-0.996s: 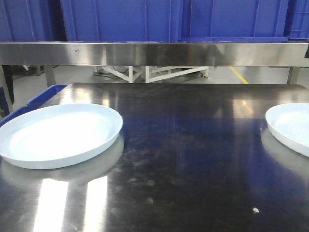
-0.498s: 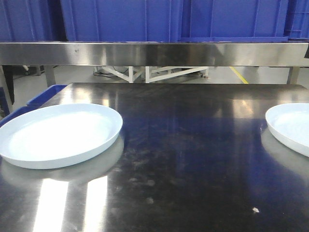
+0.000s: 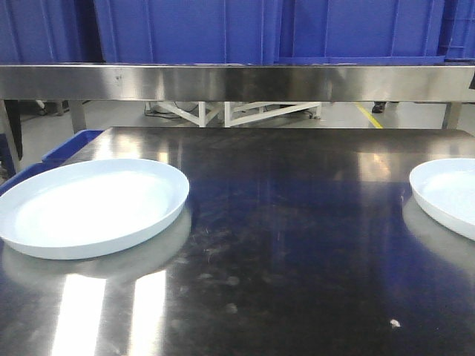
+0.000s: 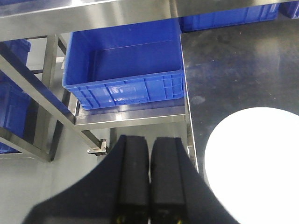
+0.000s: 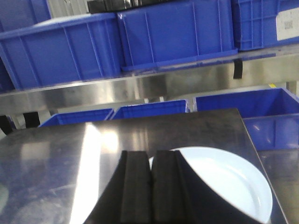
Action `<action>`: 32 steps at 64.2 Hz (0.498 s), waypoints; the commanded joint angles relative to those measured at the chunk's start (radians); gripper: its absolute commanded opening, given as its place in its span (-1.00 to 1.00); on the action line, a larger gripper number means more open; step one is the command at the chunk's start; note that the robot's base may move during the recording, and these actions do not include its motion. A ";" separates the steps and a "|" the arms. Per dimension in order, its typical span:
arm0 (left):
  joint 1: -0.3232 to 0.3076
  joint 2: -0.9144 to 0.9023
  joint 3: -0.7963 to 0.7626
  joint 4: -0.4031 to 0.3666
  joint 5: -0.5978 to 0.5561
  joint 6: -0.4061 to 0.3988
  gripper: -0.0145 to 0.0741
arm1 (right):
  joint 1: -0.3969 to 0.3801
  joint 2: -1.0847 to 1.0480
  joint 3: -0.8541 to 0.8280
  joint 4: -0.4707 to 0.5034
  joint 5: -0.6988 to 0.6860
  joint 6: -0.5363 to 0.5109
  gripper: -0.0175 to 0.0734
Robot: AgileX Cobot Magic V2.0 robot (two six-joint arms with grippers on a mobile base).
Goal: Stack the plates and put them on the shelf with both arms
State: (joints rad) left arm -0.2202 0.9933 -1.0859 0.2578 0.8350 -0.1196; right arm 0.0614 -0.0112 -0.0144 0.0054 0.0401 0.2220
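Pincers sat nearest to us in both wrist views. The left pincer (image 4: 150, 142) was clenched, its two black fingers pressed flat together with nothing between them. It hung off the left edge of the worktop (image 3: 297, 222) above the grey floor (image 4: 28, 186), with the left plate (image 4: 254, 163) near it on its right. The right pincer (image 5: 150, 156) was likewise clenched and empty, and its fingers hid the near left part of the right plate (image 5: 224, 182).

From the front we saw the two plates lying flat and well apart, one at each side of the worktop, the right one cut off by the frame. Nothing stood between them.

Past the left edge, an open crate (image 4: 126, 70) rested on a lower steel rack (image 4: 131, 116). Farther back the shelf (image 3: 237, 81) spanned the far side of the worktop and carried a row of crates (image 3: 185, 30). Through the gap beneath it we made out a white frame (image 3: 237, 111) and a yellow line (image 3: 367, 113) on a pale floor.

The worktop was dark polished steel, smeared and scuffed, mirroring the lights and the blue above. The plates were round, shallow, glossy pale bluish-white with a low upturned rim. The shelf was brushed stainless steel and the crates ribbed blue plastic.
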 commanded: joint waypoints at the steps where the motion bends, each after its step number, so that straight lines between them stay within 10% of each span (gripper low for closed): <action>1: -0.006 -0.009 -0.041 0.015 -0.061 -0.004 -0.48 | 0.002 -0.002 -0.122 0.000 -0.016 0.008 -0.57; 15: -0.006 -0.009 -0.041 0.011 -0.078 -0.004 -0.48 | 0.002 0.329 -0.447 0.001 0.444 0.008 -0.57; 32: -0.006 0.002 -0.041 0.009 -0.075 -0.004 -0.48 | 0.002 0.765 -0.691 -0.020 0.449 0.007 -0.57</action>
State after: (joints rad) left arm -0.2202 1.0003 -1.0859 0.2578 0.8331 -0.1196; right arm 0.0614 0.6686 -0.6159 0.0000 0.5616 0.2288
